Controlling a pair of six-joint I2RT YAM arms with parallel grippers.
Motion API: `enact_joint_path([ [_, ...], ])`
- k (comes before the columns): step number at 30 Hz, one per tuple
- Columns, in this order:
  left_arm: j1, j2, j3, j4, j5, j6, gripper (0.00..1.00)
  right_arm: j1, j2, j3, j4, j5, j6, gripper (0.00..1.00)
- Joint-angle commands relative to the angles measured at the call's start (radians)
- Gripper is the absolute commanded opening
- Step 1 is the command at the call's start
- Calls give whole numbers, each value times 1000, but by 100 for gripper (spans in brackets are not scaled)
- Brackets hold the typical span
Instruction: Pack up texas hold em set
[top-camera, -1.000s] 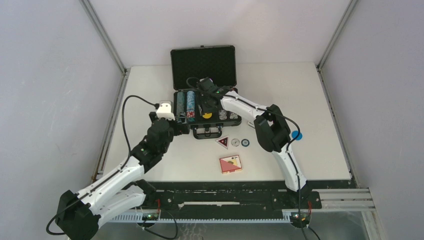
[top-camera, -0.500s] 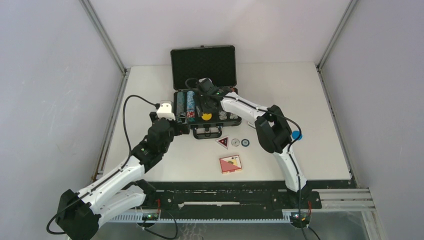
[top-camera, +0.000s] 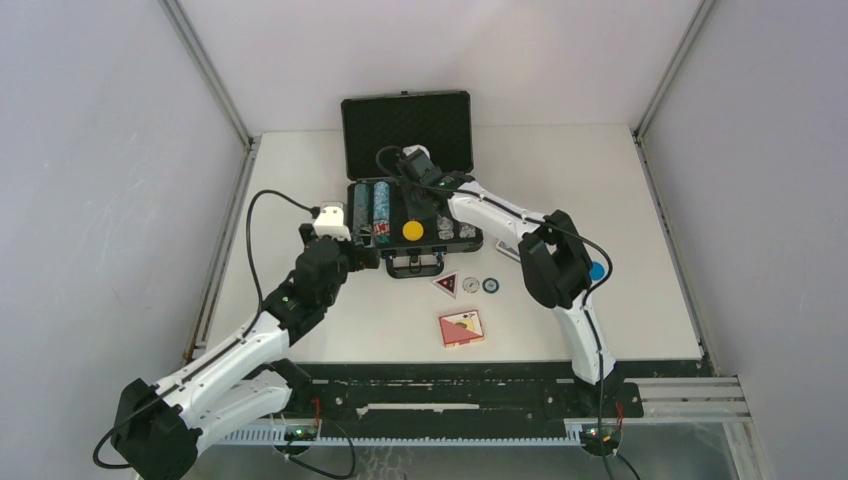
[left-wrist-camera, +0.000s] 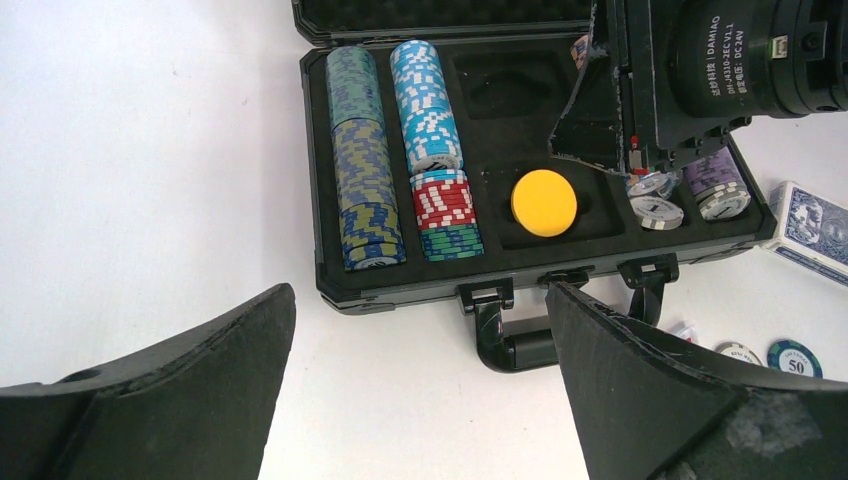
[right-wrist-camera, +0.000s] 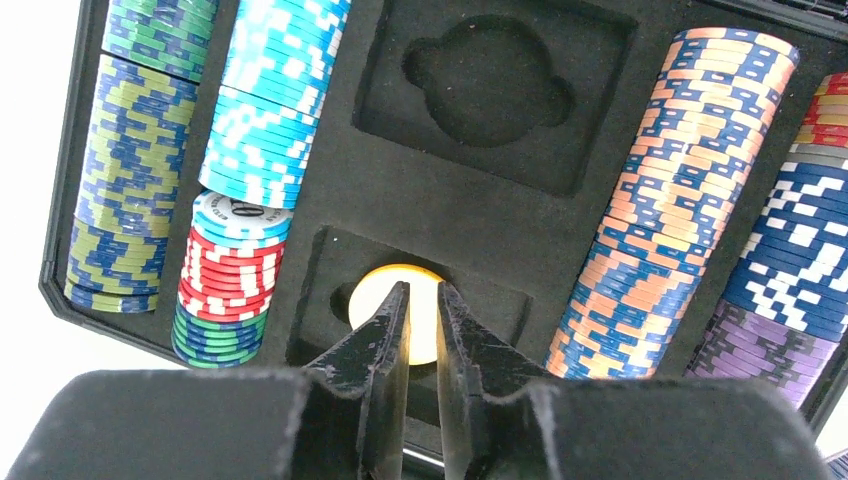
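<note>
Pointing down into the open briefcase (top-camera: 440, 125), the right gripper (right-wrist-camera: 422, 290) has its fingers drawn almost together. Only a thin slit shows between them, and nothing is caught in it. The tips hang just above the yellow round button (left-wrist-camera: 543, 202), which lies flat in a foam pocket at the middle of the case's near side. A clover-shaped pocket (right-wrist-camera: 490, 90) sits behind that one.

The left gripper (left-wrist-camera: 420, 300) is spread as wide as it goes and grips nothing. It hovers over the table (top-camera: 620, 200) just in front of the case, to the left of the handle (left-wrist-camera: 510, 345).

The lid stands upright at the far side. Chips stand on edge in the foam channels. A green-and-blue row (left-wrist-camera: 362, 180) runs along the left wall. Beside it, a light blue row (left-wrist-camera: 425, 110) ends in a short red stack (left-wrist-camera: 443, 200) and a green stack (left-wrist-camera: 452, 240). Right of the button runs an orange-and-blue row (right-wrist-camera: 680, 180), with purple chips (right-wrist-camera: 770, 350) further right.

Outside the case, the blue card deck (left-wrist-camera: 815, 225) lies just beside its near right corner. The triangular button (top-camera: 446, 284), a pale loose chip (top-camera: 470, 284) and a dark blue loose chip (top-camera: 491, 285) lie in a line in front of the handle. The red card deck (top-camera: 461, 328) lies nearer the arms' bases.
</note>
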Motion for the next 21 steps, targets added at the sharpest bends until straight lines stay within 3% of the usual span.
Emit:
enact_joint_path([
  [1,-6,-10,17,15,-10,14,100,-1,18,43,18,-5,11,21],
  [21,-7,-13,16,13,6,0,100,17,-26,-80,64,-19,28,20],
])
